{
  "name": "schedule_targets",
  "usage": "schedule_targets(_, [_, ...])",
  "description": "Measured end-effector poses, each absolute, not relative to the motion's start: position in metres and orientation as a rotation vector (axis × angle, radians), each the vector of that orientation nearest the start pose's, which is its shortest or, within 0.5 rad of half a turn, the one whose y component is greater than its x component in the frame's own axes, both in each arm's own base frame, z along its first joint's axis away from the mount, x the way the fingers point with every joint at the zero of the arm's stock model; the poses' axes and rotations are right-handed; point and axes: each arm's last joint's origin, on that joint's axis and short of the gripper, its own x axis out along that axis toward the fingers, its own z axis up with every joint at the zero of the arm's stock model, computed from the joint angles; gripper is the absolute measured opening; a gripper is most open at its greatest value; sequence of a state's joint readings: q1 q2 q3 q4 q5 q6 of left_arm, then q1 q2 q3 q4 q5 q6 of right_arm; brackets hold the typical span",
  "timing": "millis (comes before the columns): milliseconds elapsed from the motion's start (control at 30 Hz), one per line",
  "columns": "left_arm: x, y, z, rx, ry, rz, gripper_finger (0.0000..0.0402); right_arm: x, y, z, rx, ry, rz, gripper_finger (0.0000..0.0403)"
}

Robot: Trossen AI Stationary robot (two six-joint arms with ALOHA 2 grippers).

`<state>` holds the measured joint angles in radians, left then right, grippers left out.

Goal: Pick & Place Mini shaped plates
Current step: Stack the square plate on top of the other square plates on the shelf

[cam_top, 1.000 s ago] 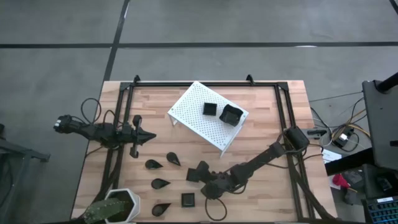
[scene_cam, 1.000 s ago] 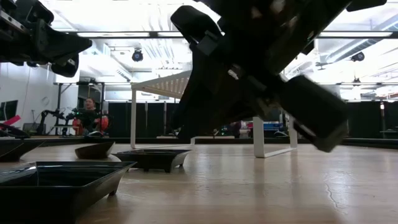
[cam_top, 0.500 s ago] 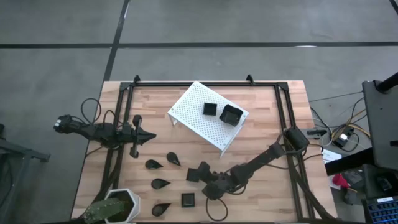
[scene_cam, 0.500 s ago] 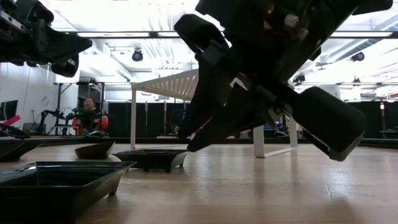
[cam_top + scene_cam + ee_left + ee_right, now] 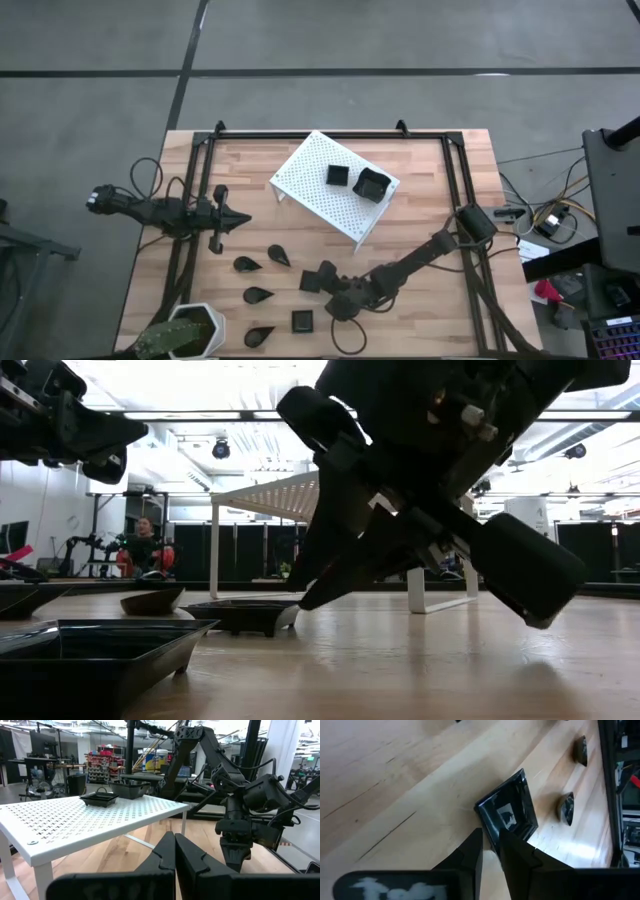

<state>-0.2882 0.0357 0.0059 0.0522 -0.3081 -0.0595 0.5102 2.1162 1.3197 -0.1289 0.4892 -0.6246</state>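
Note:
A square black plate (image 5: 314,279) lies on the wood near the table's middle front, with my right gripper (image 5: 324,286) still part open at its edge. The right wrist view shows the plate (image 5: 510,810) just past the fingers. Several other black plates lie to its left: teardrops (image 5: 245,264) (image 5: 278,254) and a small square (image 5: 302,321). Two more plates (image 5: 338,175) (image 5: 372,183) sit on the white rack (image 5: 310,195). My left gripper (image 5: 240,218) waits shut and level over the table's left side. My right gripper has the square plate's rim (image 5: 485,822) between its two fingers. One finger (image 5: 472,851) is outside the rim and the other (image 5: 517,851) over the plate's hollow. The fingers slant down from the table's right side. The plate (image 5: 245,613) rests flat on the table.
A white hexagonal pot with a plant (image 5: 188,335) stands at the near left corner. A black frame (image 5: 455,170) runs around the table's far and side edges. Bare wood lies right of the rack and along the near right.
My right gripper has stayed at the square plate and only shifted slightly in the low view. The plate still lies on the table where it was.

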Motion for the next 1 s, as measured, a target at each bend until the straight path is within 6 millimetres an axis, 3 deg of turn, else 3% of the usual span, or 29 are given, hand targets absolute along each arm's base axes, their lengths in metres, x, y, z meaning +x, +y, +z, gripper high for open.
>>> schedule_targets(367, [0.097, -0.020, 0.168, -0.066, -0.022, 0.019, 0.0000, 0.382, 0.197, 0.108, -1.061, 0.812, 0.278, 0.0061])
schedule_targets(1000, [0.097, -0.020, 0.168, -0.066, -0.022, 0.019, 0.0000, 0.383, 0.197, 0.109, -1.123, 0.795, 0.252, 0.0052])
